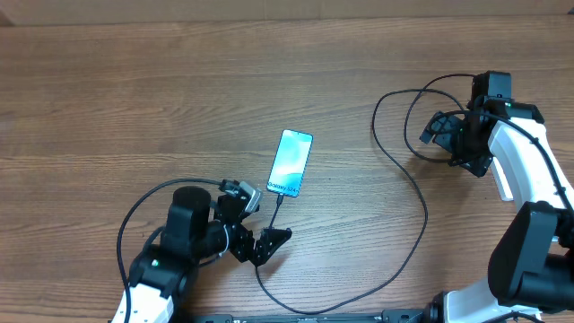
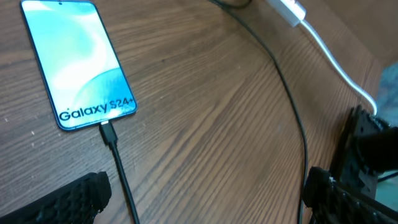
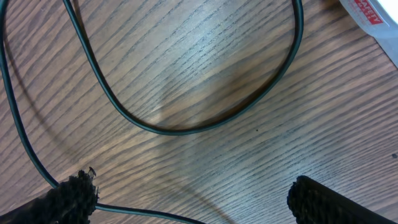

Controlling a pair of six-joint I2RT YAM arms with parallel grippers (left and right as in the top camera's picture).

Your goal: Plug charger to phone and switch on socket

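Note:
The phone [image 1: 292,161] lies screen up in the middle of the table, its teal screen showing "Galaxy S24+" [image 2: 78,62]. The black charger cable [image 1: 421,224] has its plug tip [image 2: 107,132] seated in the phone's near end. It loops right towards my right arm. My left gripper [image 1: 262,226] is open just below the phone, and the cable runs between its fingers [image 2: 202,202] untouched. My right gripper [image 1: 435,133] is open over cable loops [image 3: 199,205]. The socket is hidden in the overhead view. A white corner with red print [image 3: 368,14] may be it.
A white cord [image 2: 329,53] with a white connector runs along the far right of the left wrist view. Black cable loops [image 3: 186,127] lie on the wood under my right gripper. The table is bare wood to the left and at the back.

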